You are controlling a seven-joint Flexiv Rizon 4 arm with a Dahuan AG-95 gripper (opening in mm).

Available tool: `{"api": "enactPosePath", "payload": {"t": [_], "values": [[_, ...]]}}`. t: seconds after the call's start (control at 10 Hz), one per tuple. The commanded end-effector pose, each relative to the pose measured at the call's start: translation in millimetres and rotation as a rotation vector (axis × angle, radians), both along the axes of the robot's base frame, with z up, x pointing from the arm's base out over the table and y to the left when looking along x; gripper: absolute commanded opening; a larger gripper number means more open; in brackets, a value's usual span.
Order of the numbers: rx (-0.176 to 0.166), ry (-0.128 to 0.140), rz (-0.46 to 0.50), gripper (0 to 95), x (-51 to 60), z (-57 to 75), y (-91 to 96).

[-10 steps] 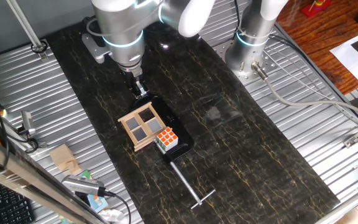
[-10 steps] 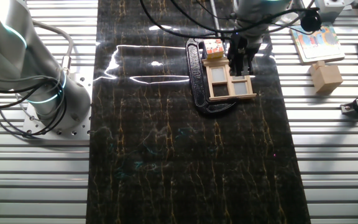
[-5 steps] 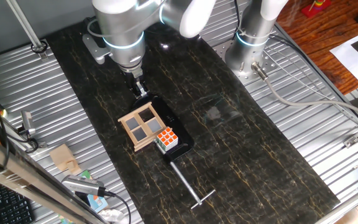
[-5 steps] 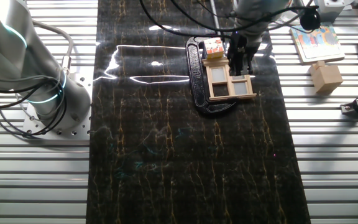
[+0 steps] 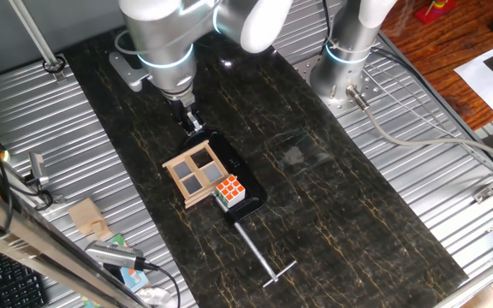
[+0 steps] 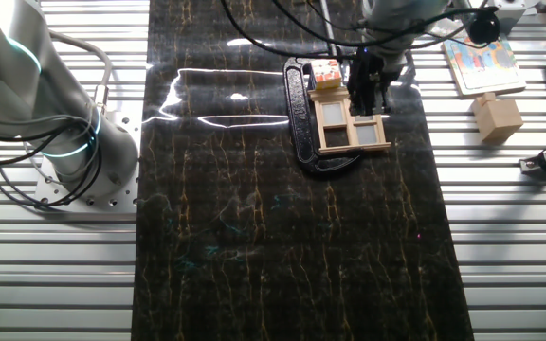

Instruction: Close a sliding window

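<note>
moved: barely anything, tbh. Arm housing drifted a touch toward the left of the frame in one fixed view compared with a second ago; window and cube haven't budged

fingers: gripper [image 5: 194,122] hangs tip-down right at the far edge of the sliding window [image 5: 197,174]. Can't honestly tell if the fingers are clenched or released, they're just a dark blob in both views. Not holding anything that I can see

fingers again: in the other fixed view the gripper [image 6: 365,95] overlaps the frame's edge, but it's hovering well above, not touching. My guess is it's parked there to shove the sash along its track, not to grab it

window spot: sits at a black C-clamp mid-table on the dark mat [image 5: 332,214], lying flat-ish with the four grey panes facing up

window axis: nearly square, so no strong long axis. The clamp is the long thing, running diagonally from the gripper end toward the metal T-handle [image 5: 264,261], but that doesn't tell the slide direction

cube: puzzle cube [image 5: 229,191] rests on the clamp touching the window's near corner, at the end away from the gripper. Could get in the way if the sash travels that way

arm: silver wrist [image 5: 165,51] straight above the fingers, coming down near vertical
</note>
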State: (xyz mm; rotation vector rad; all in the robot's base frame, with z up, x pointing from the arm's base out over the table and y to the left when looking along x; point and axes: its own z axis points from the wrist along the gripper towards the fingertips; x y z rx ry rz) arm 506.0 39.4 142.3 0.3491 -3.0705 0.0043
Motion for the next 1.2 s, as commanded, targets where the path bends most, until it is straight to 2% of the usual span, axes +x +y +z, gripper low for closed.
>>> {"api": "enactPosePath", "payload": {"t": [0.1,0.8,1.0,1.2], "values": [[0.008,0.001,0.019,0.0,-0.4,0.3,-0.2],[0.012,0.0,-0.004,0.0,-0.4,0.3,-0.2],[0.009,0.0,-0.022,0.0,1.2,-1.9,6.1],[0.006,-0.001,-0.039,0.0,-1.8,-7.4,17.9]]}}
